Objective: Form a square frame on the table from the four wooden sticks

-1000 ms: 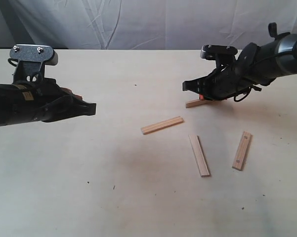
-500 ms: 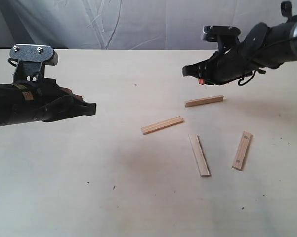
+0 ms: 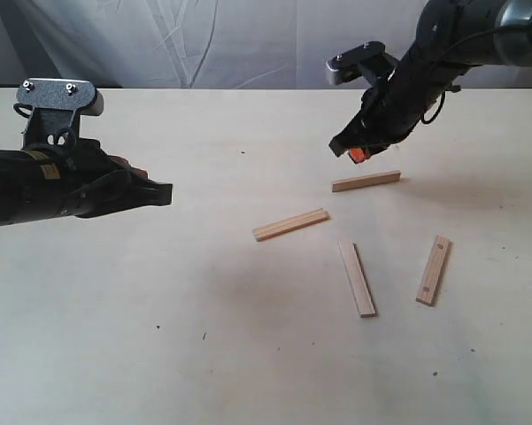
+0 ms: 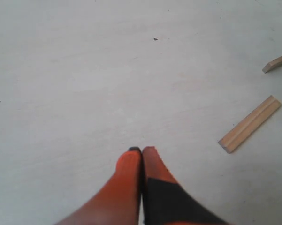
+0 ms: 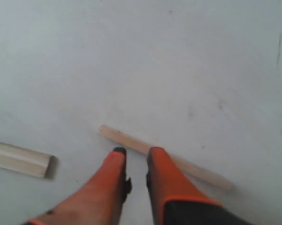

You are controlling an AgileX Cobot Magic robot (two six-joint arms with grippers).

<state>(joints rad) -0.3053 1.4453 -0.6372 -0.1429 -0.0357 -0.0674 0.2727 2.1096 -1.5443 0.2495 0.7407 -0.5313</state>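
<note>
- Right pincer point(image 3: 354, 152) hangs in the air over the far right of the worktop point(image 3: 115, 336). Its orange fingers point(image 5: 113, 168) stand a narrow gap apart with nothing between them.
- Left pincer point(image 3: 162, 192) hovers well off to the left, fingers pressed together and empty.
- Three sticks lie flat on the worktop and the far stick stands on its narrow long edge, all right of centre, and none touches another: the far stick point(image 3: 366, 181), the left stick point(image 3: 290, 224), the centre stick point(image 3: 357, 279) and the right stick point(image 3: 433, 270).
- The far stick lies just below the right pincer's tips and a little nearer. Its long axis runs left to right, with the right end slightly farther away.
- In the right wrist view this stick passes just beyond the fingertips, and the gap between them lines up roughly along its length. A grip across its width would likely need the wrist turned.
- The centre and right sticks run near to far, while the left stick slants.
- No corners meet, so the square looks barely begun.
- The right arm appears nearer to every stick, and the left stick is the only one that is a fair reach for the left arm.
</note>
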